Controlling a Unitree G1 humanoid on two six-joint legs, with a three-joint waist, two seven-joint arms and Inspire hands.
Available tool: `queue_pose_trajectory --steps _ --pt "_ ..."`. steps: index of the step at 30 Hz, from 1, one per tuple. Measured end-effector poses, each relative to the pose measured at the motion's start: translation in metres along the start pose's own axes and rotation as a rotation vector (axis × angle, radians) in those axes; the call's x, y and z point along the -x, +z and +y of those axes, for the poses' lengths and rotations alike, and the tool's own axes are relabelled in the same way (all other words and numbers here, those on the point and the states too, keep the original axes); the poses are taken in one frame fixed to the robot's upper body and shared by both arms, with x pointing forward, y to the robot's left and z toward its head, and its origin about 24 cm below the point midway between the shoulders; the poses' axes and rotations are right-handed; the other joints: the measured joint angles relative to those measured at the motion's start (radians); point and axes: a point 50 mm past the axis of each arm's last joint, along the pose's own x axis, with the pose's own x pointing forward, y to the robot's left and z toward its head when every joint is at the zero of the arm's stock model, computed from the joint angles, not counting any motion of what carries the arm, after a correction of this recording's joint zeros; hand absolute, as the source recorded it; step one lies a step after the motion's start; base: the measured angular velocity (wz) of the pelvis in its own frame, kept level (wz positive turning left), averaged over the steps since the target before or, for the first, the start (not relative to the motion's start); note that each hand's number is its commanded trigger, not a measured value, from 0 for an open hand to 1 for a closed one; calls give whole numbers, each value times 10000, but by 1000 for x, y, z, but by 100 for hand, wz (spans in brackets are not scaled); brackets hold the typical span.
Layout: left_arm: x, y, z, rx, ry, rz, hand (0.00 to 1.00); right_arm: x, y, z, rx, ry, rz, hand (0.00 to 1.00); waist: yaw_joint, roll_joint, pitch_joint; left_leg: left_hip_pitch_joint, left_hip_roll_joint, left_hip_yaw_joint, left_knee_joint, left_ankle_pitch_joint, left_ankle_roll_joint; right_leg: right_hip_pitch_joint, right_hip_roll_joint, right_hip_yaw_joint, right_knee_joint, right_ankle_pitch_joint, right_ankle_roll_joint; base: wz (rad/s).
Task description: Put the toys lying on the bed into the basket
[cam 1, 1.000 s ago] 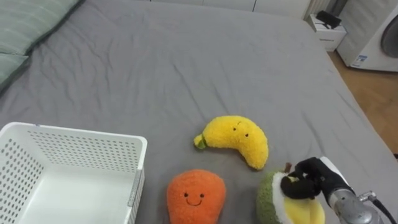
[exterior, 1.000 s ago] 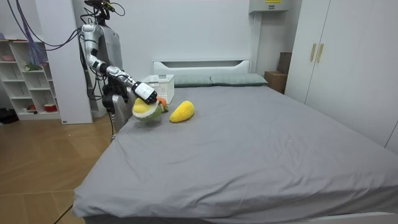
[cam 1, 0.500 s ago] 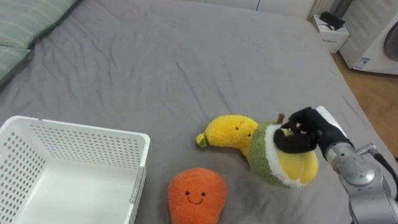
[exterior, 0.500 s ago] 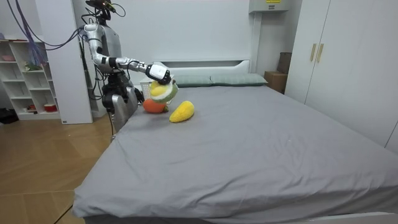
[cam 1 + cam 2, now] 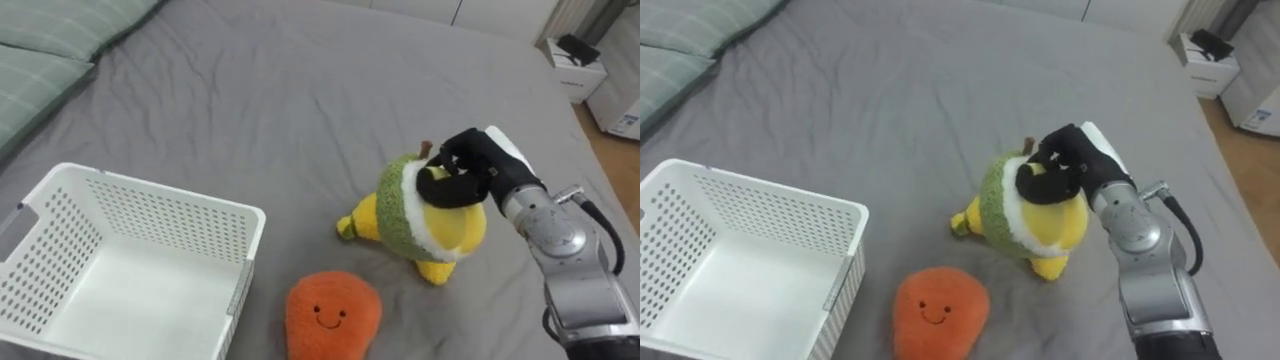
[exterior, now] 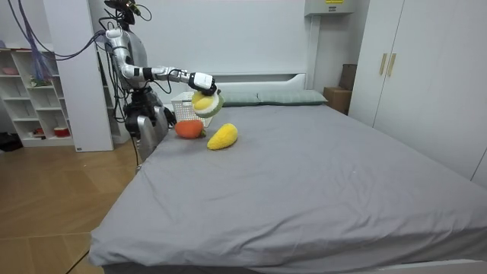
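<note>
**A:** Holding anything, that right robot hand (image 5: 468,168)?

**B:** Yes. Its dark fingers (image 5: 440,188) are curled over the top of the green-and-yellow plush toy (image 5: 425,225) and grasp it. The toy hangs just under the palm, clear of the grey bed (image 5: 260,100).

**A:** And what is below it?

**B:** The yellow banana plush (image 5: 358,216) lies on the bed, mostly hidden behind the held toy. The orange plush (image 5: 330,315) sits on the cover nearer the robot. The white basket (image 5: 150,215) stands to the left of that, well apart from the robot hand.

**A:** Where is the robot?

**B:** In the room view it stands at the side of the bed on the room view's left, right arm stretched out over the mattress. The toy (image 6: 205,104) is up in the air above the other two toys.
</note>
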Motion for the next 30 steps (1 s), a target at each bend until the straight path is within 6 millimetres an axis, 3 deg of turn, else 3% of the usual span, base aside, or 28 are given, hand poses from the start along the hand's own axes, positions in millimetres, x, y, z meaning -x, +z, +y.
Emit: queue_pose_trajectory --steps 6,10,16,23,30 --pt "1 3 2 -2 236 -255 0 -4 19 1 168 39 -598 100 403 -16 2 -377 -102 -565 149 13 15 9 -89 -703 -109 -1 2 28" --pt "2 -6 3 -85 254 -53 0 -7 27 6 323 206 -845 100 785 -32 -1 -467 -174 -876 209 52 29 131 -144 -1087 -207 1 9 22" --pt "2 -4 3 -81 243 -103 0 -14 48 15 31 422 -1522 100 1231 -77 99 -690 -321 -1404 403 109 40 212 -301 -1642 -212 -20 42 26" --pt "2 -2 8 -28 408 -190 0 -22 71 21 135 562 -2182 100 2023 -303 98 -998 -465 -1796 595 183 75 124 -330 -2032 -219 -37 77 20" --pt "3 -3 6 -311 340 -66 0 -25 91 35 327 991 -2820 100 2243 -307 107 -1085 -532 -2076 595 253 62 141 -373 -2283 -209 -31 94 13"
